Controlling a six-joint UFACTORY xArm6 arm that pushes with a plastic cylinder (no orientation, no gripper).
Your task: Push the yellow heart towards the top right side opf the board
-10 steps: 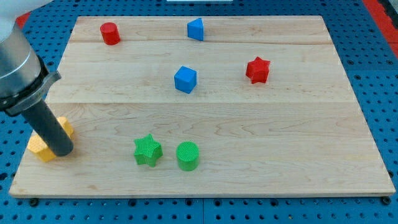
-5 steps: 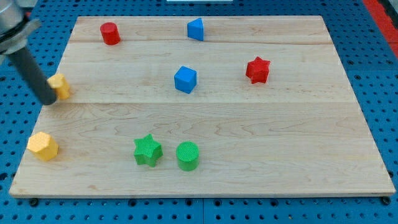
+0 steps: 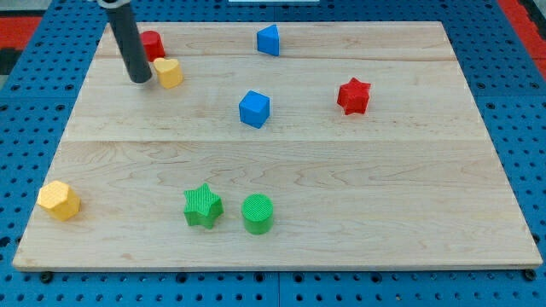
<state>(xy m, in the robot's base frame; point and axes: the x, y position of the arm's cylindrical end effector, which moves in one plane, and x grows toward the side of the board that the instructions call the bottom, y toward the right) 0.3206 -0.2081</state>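
The yellow heart (image 3: 169,72) lies near the board's top left, just below and right of a red cylinder (image 3: 153,44). My tip (image 3: 141,79) rests on the board right beside the heart's left side, seemingly touching it. The dark rod rises from there to the view's top and covers part of the red cylinder's left edge.
A yellow hexagon block (image 3: 59,200) sits at the bottom left. A green star (image 3: 202,205) and green cylinder (image 3: 258,213) sit at bottom centre. A blue cube (image 3: 254,109) is mid-board, another blue block (image 3: 269,40) at top centre, and a red star (image 3: 353,95) to the right.
My tip has swept from the bottom left up along the left side and then right, carrying the yellow heart to the top left near the red cylinder. The other blocks have not moved.
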